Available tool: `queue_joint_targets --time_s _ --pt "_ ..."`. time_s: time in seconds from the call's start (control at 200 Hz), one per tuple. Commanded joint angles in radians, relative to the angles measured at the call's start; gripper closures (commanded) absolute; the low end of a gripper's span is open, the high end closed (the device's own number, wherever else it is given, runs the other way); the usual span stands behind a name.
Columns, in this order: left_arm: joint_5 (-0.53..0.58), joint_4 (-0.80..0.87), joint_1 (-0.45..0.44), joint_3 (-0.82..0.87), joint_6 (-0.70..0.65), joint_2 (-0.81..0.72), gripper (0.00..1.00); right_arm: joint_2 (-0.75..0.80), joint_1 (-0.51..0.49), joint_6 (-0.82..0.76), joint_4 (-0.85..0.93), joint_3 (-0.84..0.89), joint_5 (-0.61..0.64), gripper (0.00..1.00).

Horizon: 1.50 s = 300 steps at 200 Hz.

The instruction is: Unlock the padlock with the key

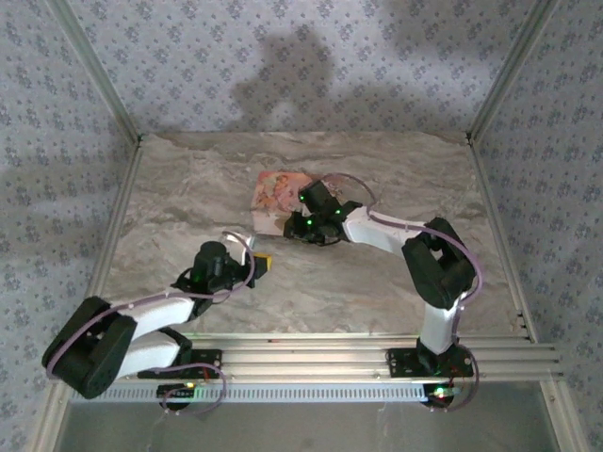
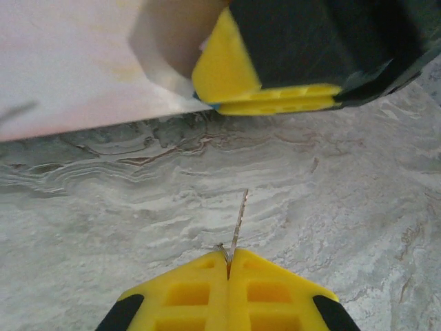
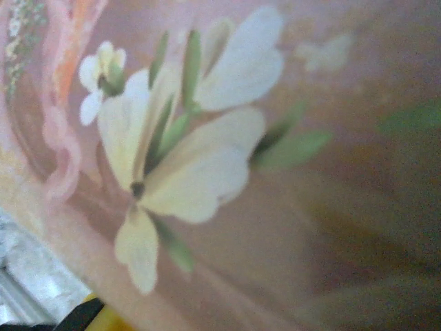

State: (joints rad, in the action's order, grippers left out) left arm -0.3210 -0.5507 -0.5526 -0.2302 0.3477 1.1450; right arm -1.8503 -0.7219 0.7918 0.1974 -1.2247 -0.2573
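A thin metal key [image 2: 239, 221] sticks out forward from between the yellow fingertips of my left gripper [image 2: 228, 256], which is shut on it just above the marble tabletop. In the top view the left gripper [image 1: 262, 265] sits left of centre, pointing towards a pink floral box [image 1: 283, 200]. My right gripper [image 1: 297, 226] is pressed against the near side of that box. Its yellow fingers [image 2: 269, 89] show in the left wrist view, beside a blurred pale-brown shape [image 2: 165, 41]. I cannot make out the padlock; the right jaws stand slightly open, most likely stopped by something between them.
The floral box's lid [image 3: 207, 158] is very close to the right wrist camera. The marble tabletop [image 1: 377, 273] is ringed by patterned walls and a metal rail [image 1: 377, 358] at the near edge.
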Motion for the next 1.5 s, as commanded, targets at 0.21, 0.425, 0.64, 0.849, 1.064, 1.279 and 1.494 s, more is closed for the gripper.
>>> queue_joint_targets --time_s 0.21,0.425,0.64,0.849,1.064,1.279,1.494 --pt "0.073 0.249 -0.009 -0.065 -0.149 -0.221 1.00 -0.021 -0.060 -0.053 0.058 0.024 0.168 0.59" --pt "0.039 0.309 -0.024 -0.159 -0.293 -0.221 1.00 0.126 -0.071 -0.023 0.164 0.018 0.178 0.45" --pt "0.082 0.296 -0.069 -0.221 -0.397 -0.227 1.00 0.363 -0.071 0.057 0.217 -0.009 0.169 0.61" --pt "0.366 0.326 -0.208 -0.300 -0.475 -0.220 1.00 0.435 -0.077 0.183 0.131 -0.010 0.092 0.54" --pt "0.471 0.315 -0.297 -0.341 -0.533 -0.192 1.00 0.394 -0.084 0.228 0.089 -0.021 0.037 0.54" --pt "0.525 0.298 -0.340 -0.351 -0.549 -0.177 1.00 0.379 -0.085 0.242 0.100 -0.022 0.022 0.59" --pt "0.558 0.285 -0.355 -0.356 -0.569 -0.162 1.00 0.370 -0.083 0.273 0.082 -0.002 -0.005 0.59"
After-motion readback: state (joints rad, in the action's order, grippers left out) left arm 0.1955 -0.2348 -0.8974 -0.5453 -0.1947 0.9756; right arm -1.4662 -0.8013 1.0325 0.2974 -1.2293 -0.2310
